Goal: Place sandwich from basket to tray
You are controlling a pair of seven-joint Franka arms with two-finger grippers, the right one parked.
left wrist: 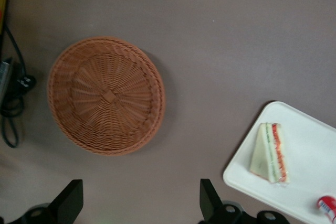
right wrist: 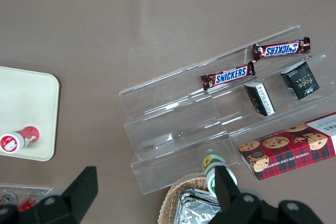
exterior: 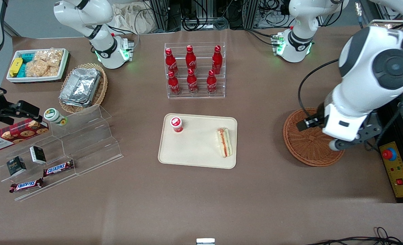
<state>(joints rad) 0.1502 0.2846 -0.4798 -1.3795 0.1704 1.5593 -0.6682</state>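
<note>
The sandwich [exterior: 224, 142] [left wrist: 271, 153], a white bread wedge with red and green layers, lies on the cream tray [exterior: 194, 153] [left wrist: 310, 145], near the tray's edge toward the working arm's end. The round reddish-brown basket [exterior: 306, 149] [left wrist: 107, 95] sits on the table with nothing in it. The left arm's gripper [exterior: 306, 123] [left wrist: 140, 203] hangs open and empty, above the basket's rim. Its black fingers [left wrist: 71, 200] stand wide apart over bare table between basket and tray.
A red capped bottle [exterior: 176, 124] stands on the tray. A clear rack of red bottles [exterior: 194, 69] is farther from the camera. Stepped acrylic shelves [exterior: 85, 136] with snacks lie toward the parked arm's end. A yellow control box [exterior: 397, 170] sits beside the basket.
</note>
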